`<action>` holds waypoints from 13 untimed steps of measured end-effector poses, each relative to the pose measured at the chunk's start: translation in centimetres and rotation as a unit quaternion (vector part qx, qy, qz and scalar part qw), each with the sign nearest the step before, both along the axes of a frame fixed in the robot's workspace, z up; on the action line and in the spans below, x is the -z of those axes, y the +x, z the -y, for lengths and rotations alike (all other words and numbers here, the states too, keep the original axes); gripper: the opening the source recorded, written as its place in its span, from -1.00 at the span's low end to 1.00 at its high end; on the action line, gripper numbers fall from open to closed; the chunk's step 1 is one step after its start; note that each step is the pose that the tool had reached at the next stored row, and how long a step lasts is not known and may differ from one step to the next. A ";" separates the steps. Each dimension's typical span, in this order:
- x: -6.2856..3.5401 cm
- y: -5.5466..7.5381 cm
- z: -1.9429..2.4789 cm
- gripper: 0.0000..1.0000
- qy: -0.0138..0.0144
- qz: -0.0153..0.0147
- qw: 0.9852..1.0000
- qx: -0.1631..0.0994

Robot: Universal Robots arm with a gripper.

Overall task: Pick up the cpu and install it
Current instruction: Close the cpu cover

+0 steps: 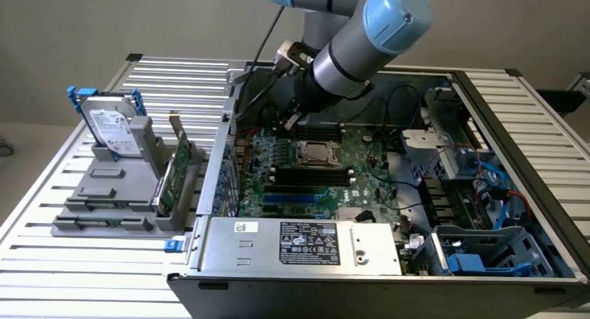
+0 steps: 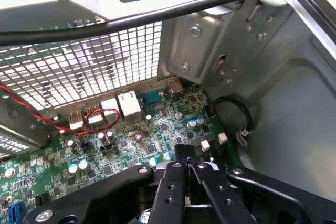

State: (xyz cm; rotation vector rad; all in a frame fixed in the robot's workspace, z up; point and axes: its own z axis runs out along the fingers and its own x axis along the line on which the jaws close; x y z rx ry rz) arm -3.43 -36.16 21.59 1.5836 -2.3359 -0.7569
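My gripper hangs inside the open computer case, low over the back part of the green motherboard. In the wrist view its black fingers are shut against each other, with nothing held that I can make out, just above the board near the rear ports. A small silvery-beige square, the cpu as far as I can tell, lies flat inside the metal-framed socket in the board's middle. The gripper is behind the socket and a little toward the exterior view's left, apart from it.
A grey fixture on the slatted table holds a hard drive with a blue bracket and an upright green card. A labelled silver panel covers the left and middle of the case front. A black cable, red wires and the perforated rear wall surround the gripper.
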 end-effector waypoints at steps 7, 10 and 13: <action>-0.21 0.0 0.00 -0.79 -0.002 0.000 0.999 0.038; -0.27 0.0 0.00 -0.79 -0.003 0.000 0.998 0.058; -0.31 0.0 0.00 -0.79 -0.005 0.000 0.997 0.078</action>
